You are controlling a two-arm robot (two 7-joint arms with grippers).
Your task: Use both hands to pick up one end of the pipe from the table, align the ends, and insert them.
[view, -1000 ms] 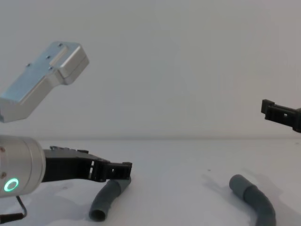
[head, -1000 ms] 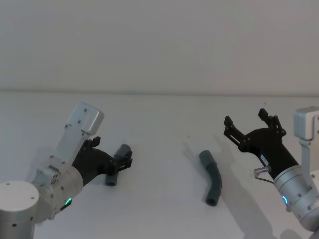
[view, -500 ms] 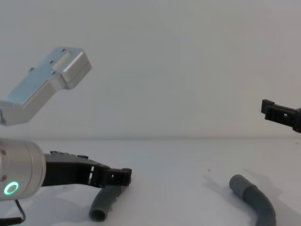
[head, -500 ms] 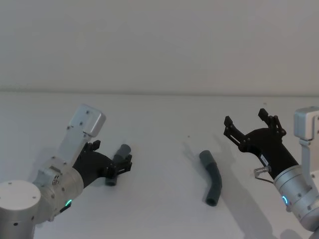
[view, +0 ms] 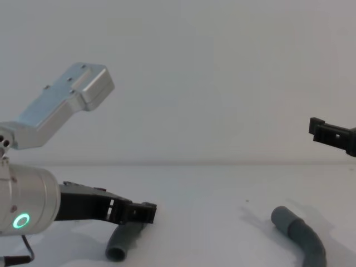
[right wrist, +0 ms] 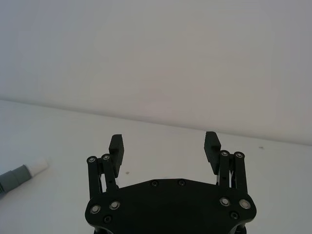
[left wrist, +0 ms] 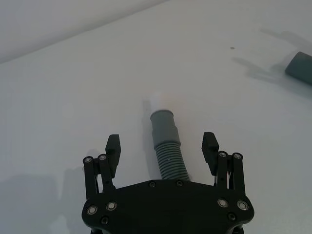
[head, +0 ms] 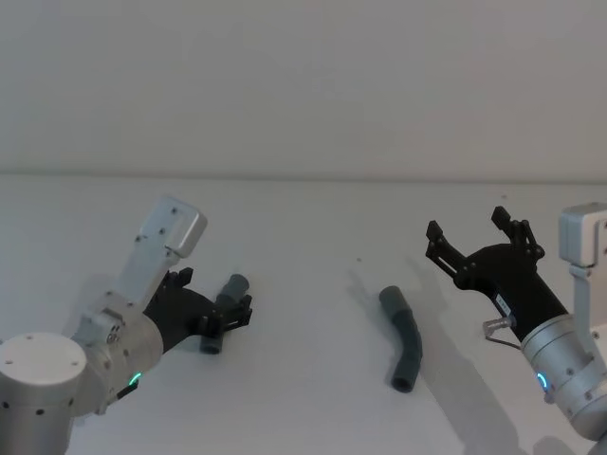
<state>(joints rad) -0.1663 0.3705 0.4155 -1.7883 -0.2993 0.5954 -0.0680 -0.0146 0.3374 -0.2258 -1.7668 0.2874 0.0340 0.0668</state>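
Astride the left pipe piece (left wrist: 168,156), left jaws stood released; right of it lay the second piece (head: 408,341), then right jaws, spread empty.

Head view looks down, chest level; both share the table (head: 313,218).

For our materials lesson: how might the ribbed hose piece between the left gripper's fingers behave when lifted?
The hose piece has a ribbed body, so it may flex rather than stay stiff. Being round, it could roll on the table if nudged. Small and hollow, probably light.
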